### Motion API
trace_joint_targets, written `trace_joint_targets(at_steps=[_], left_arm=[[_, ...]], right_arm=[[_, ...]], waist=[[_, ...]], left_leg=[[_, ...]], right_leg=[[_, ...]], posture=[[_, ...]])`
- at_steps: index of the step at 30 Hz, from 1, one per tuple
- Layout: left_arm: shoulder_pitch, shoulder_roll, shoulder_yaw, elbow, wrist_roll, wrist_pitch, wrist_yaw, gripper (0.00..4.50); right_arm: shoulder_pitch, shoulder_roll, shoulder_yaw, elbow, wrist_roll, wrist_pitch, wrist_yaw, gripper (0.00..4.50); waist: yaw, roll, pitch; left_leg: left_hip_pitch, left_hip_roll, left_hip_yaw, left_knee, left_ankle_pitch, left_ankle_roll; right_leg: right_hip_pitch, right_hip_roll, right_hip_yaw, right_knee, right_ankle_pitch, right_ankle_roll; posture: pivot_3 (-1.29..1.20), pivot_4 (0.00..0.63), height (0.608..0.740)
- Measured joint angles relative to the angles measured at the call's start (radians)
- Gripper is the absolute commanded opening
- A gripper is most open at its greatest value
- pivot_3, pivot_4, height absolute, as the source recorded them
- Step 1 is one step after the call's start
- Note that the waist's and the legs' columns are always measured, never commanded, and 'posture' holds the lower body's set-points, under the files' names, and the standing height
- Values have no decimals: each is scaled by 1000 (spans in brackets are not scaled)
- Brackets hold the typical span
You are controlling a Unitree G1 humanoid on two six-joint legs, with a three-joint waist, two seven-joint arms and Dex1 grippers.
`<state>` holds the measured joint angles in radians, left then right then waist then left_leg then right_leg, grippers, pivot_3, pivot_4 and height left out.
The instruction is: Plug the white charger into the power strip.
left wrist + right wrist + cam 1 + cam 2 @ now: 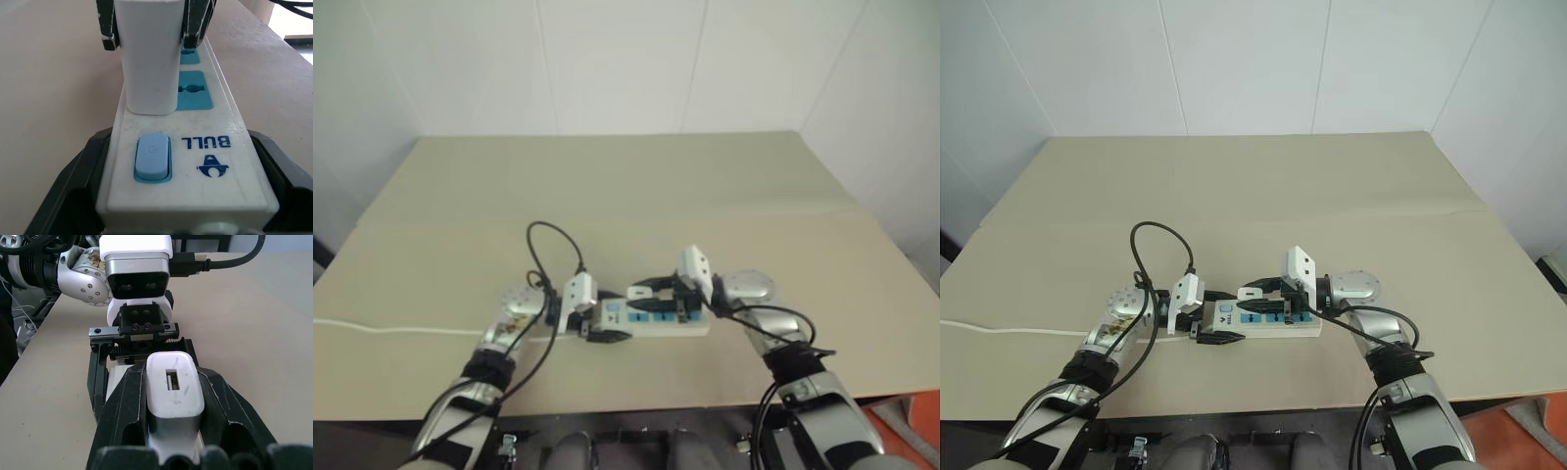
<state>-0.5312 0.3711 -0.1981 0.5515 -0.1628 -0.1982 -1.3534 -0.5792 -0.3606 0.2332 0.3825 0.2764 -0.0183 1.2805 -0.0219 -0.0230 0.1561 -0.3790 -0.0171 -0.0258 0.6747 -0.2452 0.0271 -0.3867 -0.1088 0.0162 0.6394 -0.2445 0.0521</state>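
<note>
The right gripper [173, 431] had its two black fingers [124, 416] clamped on the flanks of the white charger [173, 391], one on each side, the smooth rounded block pinched between them with its slotted end face turned outward. The charger stood upright on the power strip [195, 161], its lower end against the strip's top face at the socket next to the blue rocker switch [153, 156]; whether the pins were fully seated could not be told, though no gap showed at the base in the left wrist view.

The left gripper [186, 196] held its fingers [78, 191] wide apart around the switch end of the strip, one on each long side and close against the casing, in the judgement of this observer steadying it.

The deciding relation was vertical: the socket lay directly beneath the charger, so any remaining travel would be a straight push down, across the strip's long axis. That axis ran left to right across the table [626, 186], between the two wrists. The right arm carried the charger; the left braced.

Both charger and strip were glossy hard white plastic, the strip a long bar with blue socket faces; its thin white cable [391, 329] trailed off to the robot's left. The tabletop was matt beige.
</note>
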Motion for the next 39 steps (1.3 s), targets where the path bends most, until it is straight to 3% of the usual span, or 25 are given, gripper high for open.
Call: trace_joint_targets(at_steps=[9, 19, 23, 26, 27, 33, 39], left_arm=[[4, 5, 0, -2, 0, 2, 0, 3342], [7, 1, -1, -8, 0, 1, -1, 3342], [6, -3, -2, -9, 0, 1, -2, 3342], [0, -9, -8, -6, 4, 10, -4, 4370], [-1, -8, -10, -6, 3, 19, -7, 4465], [-6, 40, 6, -52, -25, 66, -39, 4465], [27, 185, 79, -305, -147, 164, -83, 4465]], right_arm=[[-3, 10, 0, 12, -1, 0, 2, 1183], [21, 6, 27, -17, -58, 11, -9, 4467], [47, 3, 28, -68, -58, 17, -14, 4492], [73, -23, 25, -132, -55, 38, -17, 4500], [88, -37, 22, -160, -50, 51, -17, 4500], [203, -188, -61, -327, -2, 141, -27, 4500], [297, -358, -231, -506, 103, 219, -42, 4500]], waist=[[-5, 0, -1], [2, -2, -2], [6, -2, -2], [8, -2, -2], [11, -2, -2], [13, -2, 1], [7, 0, 8]], left_leg=[[2, 0, 0, -1, 0, 0], [1, 1, 0, -2, 0, 0], [1, 0, 0, -3, 0, 0], [-1, 0, 0, -4, 0, 0], [-3, 0, 0, -4, 0, 0], [-14, -1, -1, -4, 0, 0], [-22, 0, -1, -4, 0, 0]], right_leg=[[0, 0, 0, 0, 0, 0], [0, 0, 0, -1, 0, -1], [0, 0, 0, -3, 0, -1], [0, 0, -1, -5, 0, 0], [-1, 0, -2, -6, 0, 0], [-10, -1, -2, -9, 0, 0], [-19, -1, -1, -8, 0, -1]], posture=[[0, 150, 740], [0, 150, 740], [0, 150, 740], [0, 150, 740], [0, 150, 740], [0, 150, 740], [0, 150, 740]])
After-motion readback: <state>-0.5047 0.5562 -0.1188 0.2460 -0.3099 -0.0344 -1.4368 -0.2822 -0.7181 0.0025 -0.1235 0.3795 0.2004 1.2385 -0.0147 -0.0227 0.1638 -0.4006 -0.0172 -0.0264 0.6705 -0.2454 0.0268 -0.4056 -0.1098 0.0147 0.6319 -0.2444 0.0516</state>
